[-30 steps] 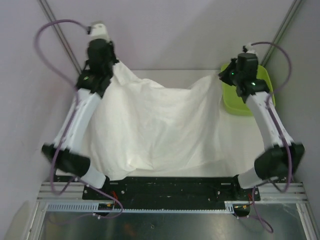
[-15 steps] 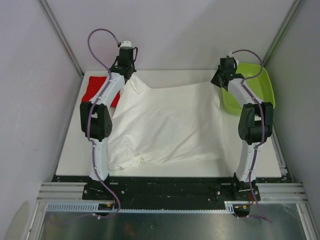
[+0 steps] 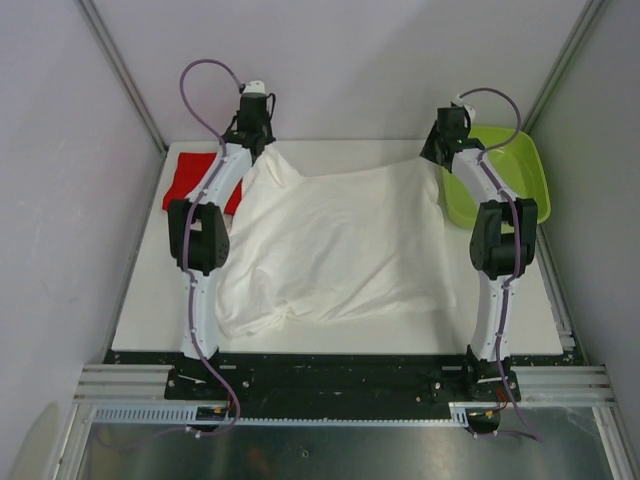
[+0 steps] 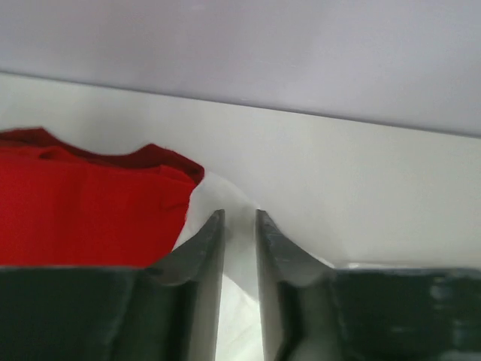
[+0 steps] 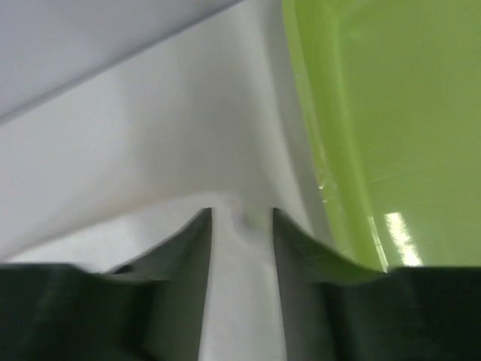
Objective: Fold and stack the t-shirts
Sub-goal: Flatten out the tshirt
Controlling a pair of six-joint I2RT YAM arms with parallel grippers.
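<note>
Light was bright, even and diffuse, from above; shadows on the table [image 3: 150, 300] were faint. The white t-shirt [image 3: 330, 240] was nearly blown out in the top view, folds barely showing. Both wrist views were soft: left gripper [image 4: 239, 218] and right gripper [image 5: 240, 214] dark, blurred close to lens. A glare patch sat on the lime-green tray [image 5: 361, 113].

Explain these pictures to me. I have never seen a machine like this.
This is a robot: a left arm and a right arm bolted to a table. The wide picture looks down from above and behind; the two close-ups come from a camera on each wrist. A white t-shirt lies spread out, a red t-shirt at far left, a green tray at far right. The left gripper and right gripper each straddle a far corner of the white t-shirt. The right one is open; whether the left one pinches the cloth I cannot tell.
</note>
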